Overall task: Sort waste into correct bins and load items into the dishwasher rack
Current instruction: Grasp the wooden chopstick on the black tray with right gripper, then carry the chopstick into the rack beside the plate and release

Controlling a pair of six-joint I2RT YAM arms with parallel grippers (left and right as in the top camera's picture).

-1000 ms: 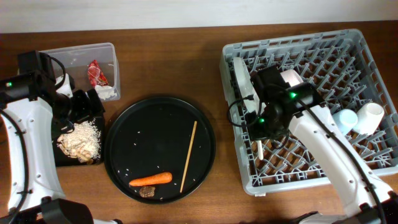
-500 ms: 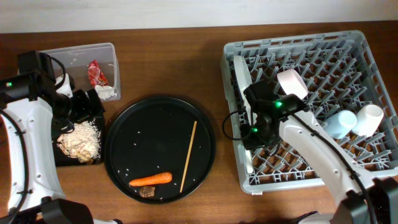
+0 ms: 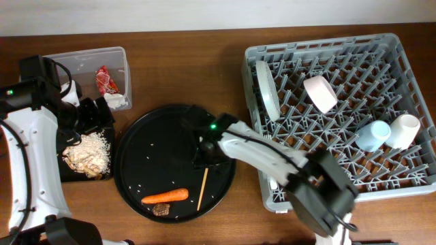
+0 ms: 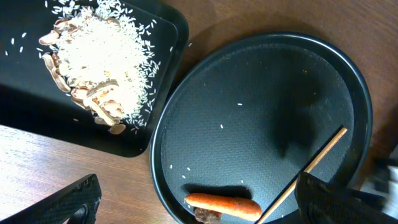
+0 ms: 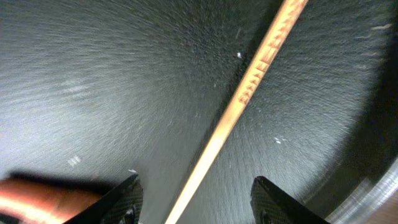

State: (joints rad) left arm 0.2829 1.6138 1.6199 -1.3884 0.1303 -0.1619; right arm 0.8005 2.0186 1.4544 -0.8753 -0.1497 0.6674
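The rack [image 3: 320, 42] is found at the right of the bench [image 3: 197, 68]. The left gripper [image 4: 205, 199] is spread wide, empty. Over the round tray [image 3: 153, 153] the right gripper [image 5: 198, 198] is part open, empty, astride the chopstick [image 5: 249, 87] lying there.

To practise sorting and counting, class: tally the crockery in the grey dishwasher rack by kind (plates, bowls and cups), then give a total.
Plates: 1, the white plate
Bowls: 1, the pale pink bowl
Cups: 2, the light blue cup and the white cup
Total: 4 in the dishwasher rack
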